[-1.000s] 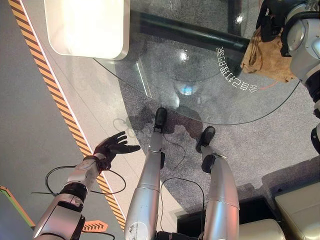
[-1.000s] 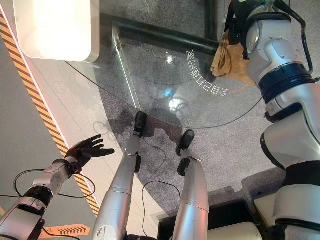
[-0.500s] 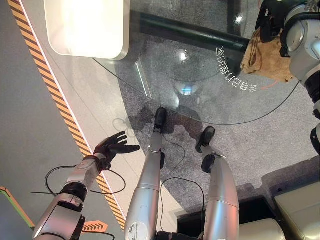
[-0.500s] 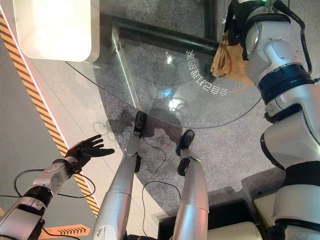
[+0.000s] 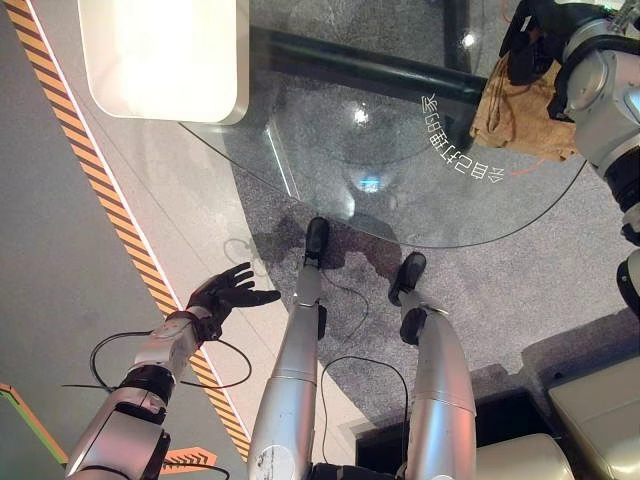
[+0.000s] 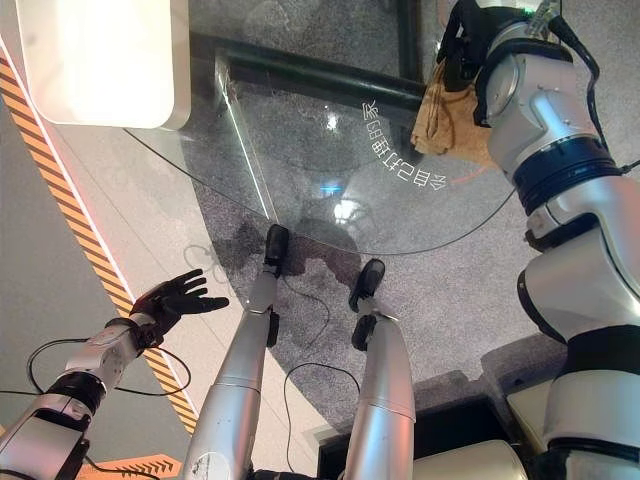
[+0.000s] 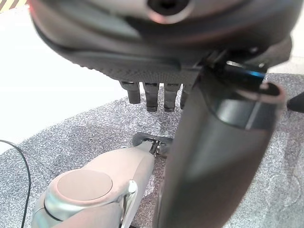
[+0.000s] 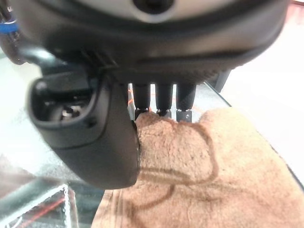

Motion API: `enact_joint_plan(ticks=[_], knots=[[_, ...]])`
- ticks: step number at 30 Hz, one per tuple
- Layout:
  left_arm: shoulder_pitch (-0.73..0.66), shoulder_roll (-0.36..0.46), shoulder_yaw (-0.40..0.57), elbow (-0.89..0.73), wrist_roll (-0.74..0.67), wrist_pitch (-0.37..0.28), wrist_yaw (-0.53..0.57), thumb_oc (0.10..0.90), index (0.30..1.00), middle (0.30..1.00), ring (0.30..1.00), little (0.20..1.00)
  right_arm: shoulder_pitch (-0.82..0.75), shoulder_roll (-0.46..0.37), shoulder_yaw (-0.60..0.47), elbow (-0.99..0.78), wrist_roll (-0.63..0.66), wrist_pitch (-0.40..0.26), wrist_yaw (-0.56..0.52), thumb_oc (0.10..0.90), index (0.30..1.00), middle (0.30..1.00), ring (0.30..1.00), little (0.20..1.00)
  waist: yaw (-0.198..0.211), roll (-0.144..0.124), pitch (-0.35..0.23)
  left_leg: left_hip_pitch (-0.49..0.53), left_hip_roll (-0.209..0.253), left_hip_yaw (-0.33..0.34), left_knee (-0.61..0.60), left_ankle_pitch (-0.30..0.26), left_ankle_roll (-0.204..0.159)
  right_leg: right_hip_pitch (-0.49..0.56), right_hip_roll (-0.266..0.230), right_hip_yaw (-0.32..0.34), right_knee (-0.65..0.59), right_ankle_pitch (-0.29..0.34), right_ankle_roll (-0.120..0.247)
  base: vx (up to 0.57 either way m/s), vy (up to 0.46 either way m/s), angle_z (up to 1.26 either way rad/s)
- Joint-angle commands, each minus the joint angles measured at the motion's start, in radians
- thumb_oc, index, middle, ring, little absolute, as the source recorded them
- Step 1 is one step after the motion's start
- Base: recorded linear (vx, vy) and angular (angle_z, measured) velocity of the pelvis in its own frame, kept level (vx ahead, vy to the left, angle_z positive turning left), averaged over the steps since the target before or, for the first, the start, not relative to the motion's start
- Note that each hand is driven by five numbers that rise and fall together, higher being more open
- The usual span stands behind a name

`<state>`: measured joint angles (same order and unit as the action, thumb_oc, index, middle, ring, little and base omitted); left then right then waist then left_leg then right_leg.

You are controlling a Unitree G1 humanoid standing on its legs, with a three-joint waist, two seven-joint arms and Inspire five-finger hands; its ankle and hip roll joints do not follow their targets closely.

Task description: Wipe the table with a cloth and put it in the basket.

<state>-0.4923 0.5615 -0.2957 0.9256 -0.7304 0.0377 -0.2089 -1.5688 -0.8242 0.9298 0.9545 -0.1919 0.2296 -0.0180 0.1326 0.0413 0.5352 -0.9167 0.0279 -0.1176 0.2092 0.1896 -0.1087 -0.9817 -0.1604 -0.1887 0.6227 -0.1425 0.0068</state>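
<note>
head stereo: both eyes look down, share glass surface (image 5: pixel 400 150) and floor | left wrist: close, along hand (image 7: pixel 213 142) toward floor | right wrist: close, onto cloth (image 8: pixel 199 166)

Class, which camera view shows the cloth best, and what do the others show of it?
The right wrist view: the cloth lies close up under the right hand. Both eye views show it small at the glass table's far right. The left wrist view faces the floor.

White characters curve along the glass table (image 5: pixel 400 150), upside down but readable.
</note>
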Motion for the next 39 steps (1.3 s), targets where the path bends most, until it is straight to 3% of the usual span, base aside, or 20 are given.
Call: enact_joint_plan(ticks=[1,10,19,27,39], knots=[[0.066,0.009,0.029,0.033,-0.003,-0.014,-0.001,0.8,0.9,0.9,0.9,0.9,0.007,-0.046,-0.011,-0.044,0.072,-0.036,-0.049,0.1,0.3,0.3,0.3,0.2,0.0,0.017,-0.015,0.03,-0.032,0.086,0.09,-0.131,0.07,0.068,0.048,0.0,-0.232,0.154,0.031,0.0,0.0,0.0],[0.069,-0.001,0.028,0.031,-0.005,-0.018,0.001,0.8,0.9,0.9,0.9,0.9,0.033,-0.031,-0.073,-0.049,0.184,-0.086,-0.071,0.1,0.3,0.3,0.3,0.2,0.0,0.022,-0.015,0.036,-0.032,0.087,0.088,-0.131,0.069,0.074,0.046,-0.001,-0.231,0.151,0.032,0.0,0.0,0.0],[0.074,-0.01,0.021,0.022,-0.002,-0.022,0.007,0.8,0.9,0.9,0.9,0.9,0.033,-0.021,-0.086,-0.1,0.193,-0.147,-0.131,0.1,0.3,0.3,0.3,0.2,0.0,0.022,-0.015,0.036,-0.032,0.09,0.09,-0.133,0.07,0.075,0.044,-0.002,-0.231,0.151,0.033,0.0,0.0,0.0],[0.075,-0.022,0.016,0.021,-0.009,-0.028,0.016,0.8,0.9,0.9,0.9,0.9,0.045,0.0,-0.125,-0.194,0.242,-0.17,-0.174,0.1,0.3,0.3,0.3,0.2,-0.004,0.024,-0.015,0.038,-0.034,0.092,0.087,-0.132,0.069,0.077,0.046,0.0,-0.235,0.15,0.035,0.0,0.0,0.0],[0.062,-0.035,0.017,0.031,-0.006,-0.041,0.019,0.8,0.9,0.9,0.9,0.9,0.071,0.036,-0.155,-0.249,0.215,-0.177,-0.19,0.1,0.3,0.3,0.3,0.2,-0.004,0.028,-0.015,0.044,-0.037,0.094,0.078,-0.13,0.07,0.082,0.046,-0.002,-0.243,0.149,0.037,0.0,0.0,0.0]])
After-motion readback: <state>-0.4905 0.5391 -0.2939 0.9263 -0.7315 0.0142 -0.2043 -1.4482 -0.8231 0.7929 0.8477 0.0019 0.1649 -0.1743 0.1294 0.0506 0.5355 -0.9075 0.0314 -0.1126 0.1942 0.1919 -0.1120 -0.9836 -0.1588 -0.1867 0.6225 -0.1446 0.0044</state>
